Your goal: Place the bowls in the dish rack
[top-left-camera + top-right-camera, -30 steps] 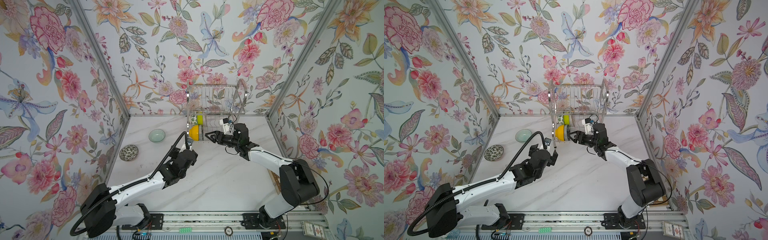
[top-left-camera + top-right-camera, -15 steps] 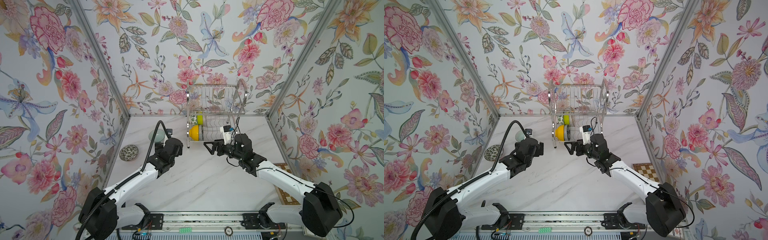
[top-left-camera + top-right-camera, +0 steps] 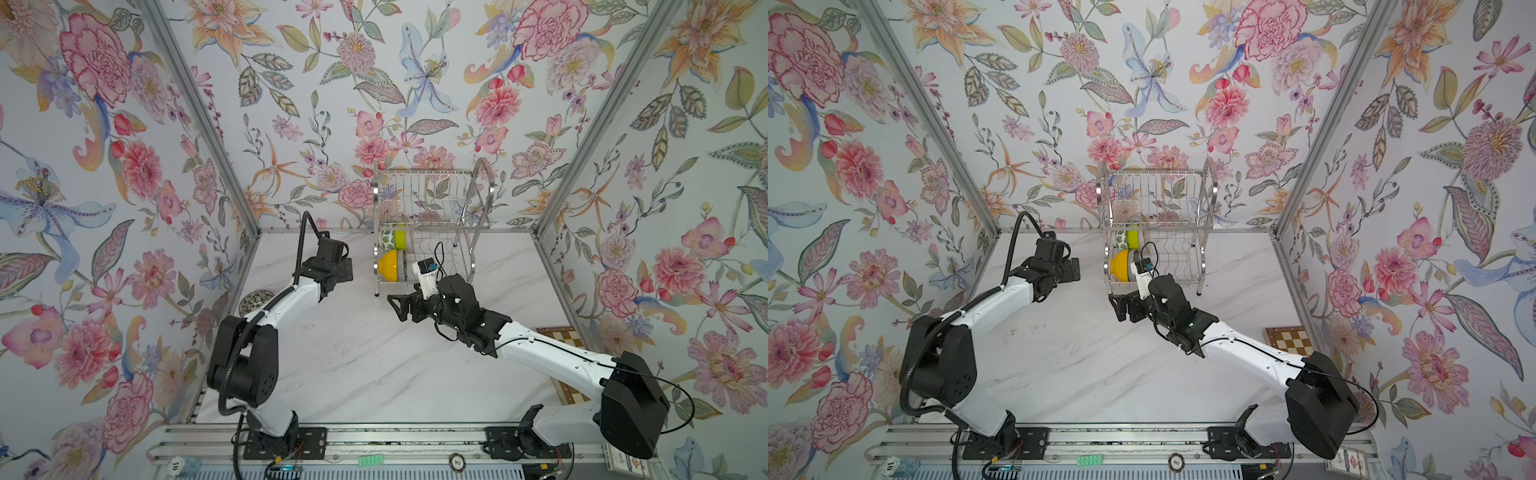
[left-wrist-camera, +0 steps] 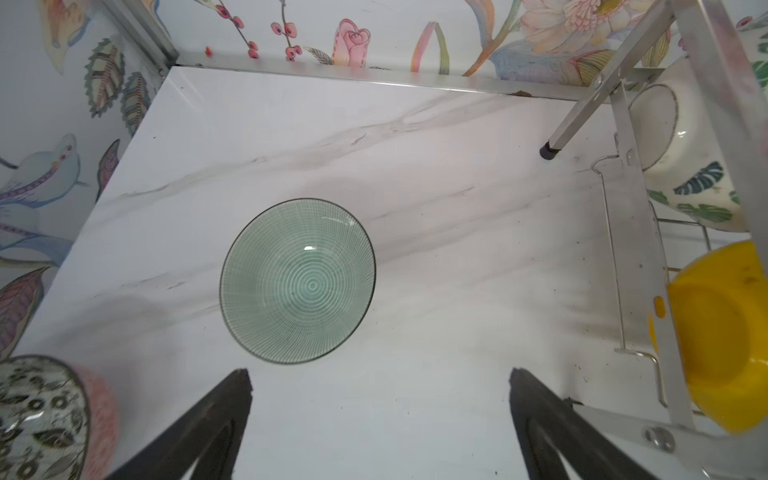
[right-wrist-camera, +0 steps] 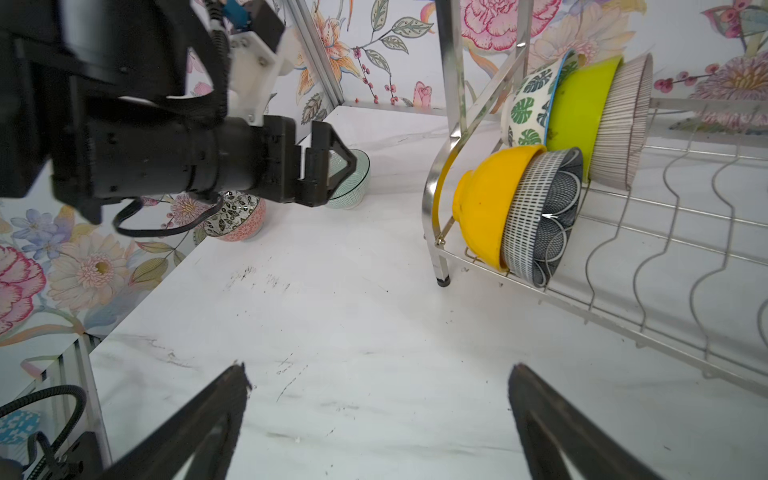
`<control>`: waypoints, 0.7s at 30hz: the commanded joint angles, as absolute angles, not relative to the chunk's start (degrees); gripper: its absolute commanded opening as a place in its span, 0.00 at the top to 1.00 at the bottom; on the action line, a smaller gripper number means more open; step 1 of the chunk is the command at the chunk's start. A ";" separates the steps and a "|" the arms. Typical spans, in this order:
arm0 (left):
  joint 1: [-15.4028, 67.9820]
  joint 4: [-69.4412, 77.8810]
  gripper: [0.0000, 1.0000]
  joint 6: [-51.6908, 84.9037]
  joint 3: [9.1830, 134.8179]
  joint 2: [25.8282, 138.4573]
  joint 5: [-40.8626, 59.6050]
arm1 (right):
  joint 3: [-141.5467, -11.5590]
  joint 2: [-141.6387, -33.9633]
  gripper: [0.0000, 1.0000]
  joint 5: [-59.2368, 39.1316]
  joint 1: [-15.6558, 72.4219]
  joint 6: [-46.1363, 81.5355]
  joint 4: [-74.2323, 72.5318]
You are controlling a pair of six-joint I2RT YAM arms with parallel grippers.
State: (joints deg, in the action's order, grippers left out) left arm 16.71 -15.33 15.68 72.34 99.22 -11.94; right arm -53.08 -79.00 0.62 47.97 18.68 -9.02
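Gaping, left hand (image 4: 380,376) and right hand (image 5: 378,372) hover near five bowls (image 5: 540,208) in dish rack (image 5: 451,66).

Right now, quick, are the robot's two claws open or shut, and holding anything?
Left gripper: open, holding nothing.
Right gripper: open, holding nothing.

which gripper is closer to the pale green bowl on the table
Left. The left gripper hangs open just short of the pale green bowl; the right gripper is farther off, open, in front of the dish rack.
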 commanded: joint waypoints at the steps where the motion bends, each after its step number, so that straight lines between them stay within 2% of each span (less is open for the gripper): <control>1: 14.05 -20.69 0.04 13.10 78.32 105.06 -7.29 | -54.85 -80.22 0.01 4.95 49.59 16.95 -7.04; 6: 12.19 -22.93 0.18 12.57 85.13 112.73 -4.97 | -54.69 -81.11 0.01 5.18 50.66 17.80 -6.33; 11: 11.32 -26.37 0.42 12.48 92.46 120.13 -3.11 | -53.45 -80.62 0.01 6.03 51.03 18.04 -6.68; 17: 10.62 -27.36 0.61 12.66 93.76 122.73 -2.88 | -53.37 -79.93 0.01 6.74 51.00 17.97 -6.66; 19: 10.54 -27.77 0.70 12.50 93.77 123.04 -3.08 | -53.01 -79.96 0.01 7.09 51.06 18.02 -6.69; 21: 10.52 -28.36 0.73 12.26 93.90 123.37 -3.62 | -52.82 -80.06 0.01 7.28 51.06 18.18 -6.70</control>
